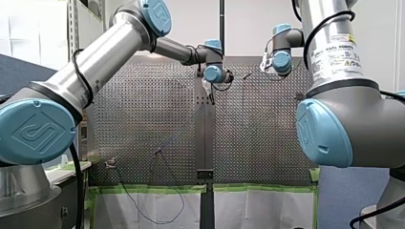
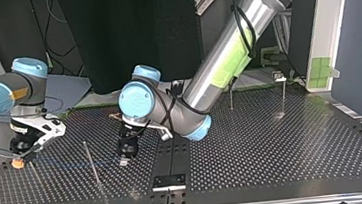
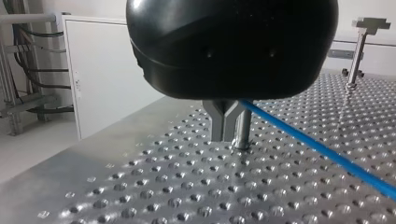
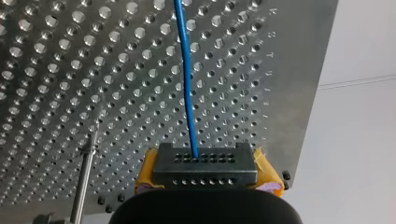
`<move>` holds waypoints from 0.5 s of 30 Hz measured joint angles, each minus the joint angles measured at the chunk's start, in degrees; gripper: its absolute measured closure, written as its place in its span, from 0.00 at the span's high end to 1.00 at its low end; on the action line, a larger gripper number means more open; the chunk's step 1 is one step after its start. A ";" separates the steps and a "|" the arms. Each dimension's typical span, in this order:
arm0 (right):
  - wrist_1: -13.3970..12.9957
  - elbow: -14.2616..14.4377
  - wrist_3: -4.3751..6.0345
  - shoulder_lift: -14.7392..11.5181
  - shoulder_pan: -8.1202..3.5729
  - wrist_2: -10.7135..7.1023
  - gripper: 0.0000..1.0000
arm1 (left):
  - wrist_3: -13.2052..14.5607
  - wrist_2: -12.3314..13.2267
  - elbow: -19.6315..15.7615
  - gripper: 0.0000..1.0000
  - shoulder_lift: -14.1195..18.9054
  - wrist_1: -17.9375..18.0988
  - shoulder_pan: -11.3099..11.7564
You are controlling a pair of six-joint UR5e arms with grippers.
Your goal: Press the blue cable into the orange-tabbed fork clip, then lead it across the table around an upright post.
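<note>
Right wrist view: blue cable (image 4: 187, 88) ahead of gripper (image 4: 205, 162)

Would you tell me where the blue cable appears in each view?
Front view: not discernible.
Top view: blue cable, a faint line low at the left.
Left wrist view: slants away sideways from my left gripper.
Right wrist view: straight ahead of my right gripper.
Shared landmark: the perforated table.

The front view looks from close in, between both arms (image 1: 110, 52), out over the table (image 1: 258, 143). The top view looks down on them from high above the table. Both wrist views sit close over that same table, the left one skimming it past my left gripper (image 3: 226, 138), and both show the cable (image 3: 322, 151) leaving its fingers (image 3: 217, 122).
</note>
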 joint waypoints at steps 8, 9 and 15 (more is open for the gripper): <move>-1.28 -1.17 0.50 1.87 -0.60 -1.93 0.02 | 0.06 0.34 2.05 0.00 -2.09 -1.14 0.18; -1.31 -1.19 0.63 2.00 -0.71 -2.02 0.02 | 0.07 0.33 2.12 0.00 -2.24 -1.18 0.13; -1.19 -1.20 2.37 4.03 -0.69 -3.72 0.02 | 0.49 0.28 2.18 0.00 -4.04 -1.41 0.10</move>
